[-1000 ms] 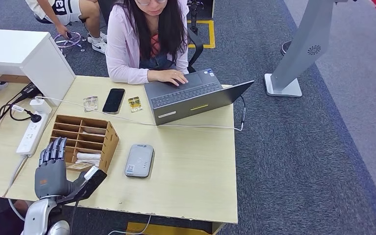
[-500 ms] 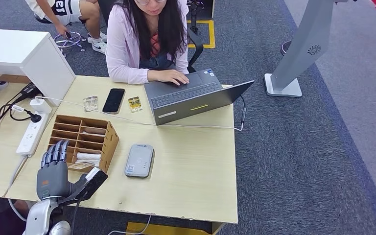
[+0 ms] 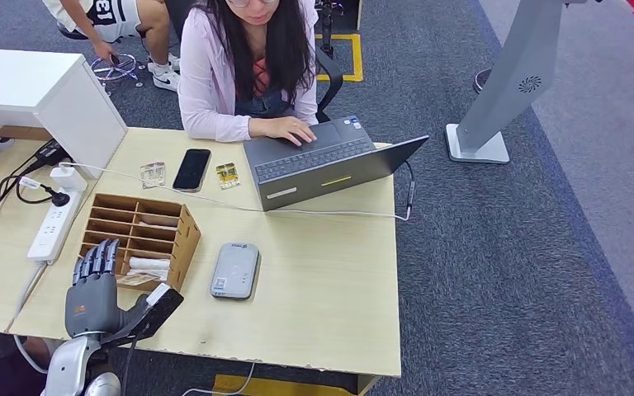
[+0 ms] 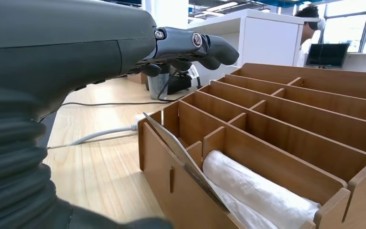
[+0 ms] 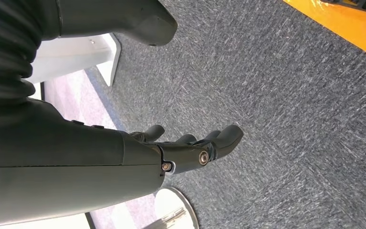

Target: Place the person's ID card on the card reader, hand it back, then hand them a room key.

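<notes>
Left hand above the near left corner of the rack, seen from the head camera. Its fingers were stretched out and apart, and it held nothing. In its wrist view the fingertips hung over the rack's dividers without touching them. My right hand hung beside the body over carpet, fingers loosely bent, also holding nothing.

The reader lay just beside the rack with no card on it. Two small card-like things, a clear one and a yellowish one, lay either side of the phone, near the person. I could not tell which, if either, was the ID card. In the rack's nearest compartments a flat card leaned against a wall beside a white roll. I judged that the card might be a room key, but could not confirm it.

Hazards, as I judged them:
- The reader step looked not yet done. With the hand poised at the rack, a key might be drawn out of order.
- The compartments were narrow, so fingers going in could catch a divider and drag the whole rack across the table toward the reader.
- The leaning card was thin, so a pinch could slip or take up the roll with it.
- A reach to the far cards would cross the cable and might snag it or nudge the phone.
</notes>
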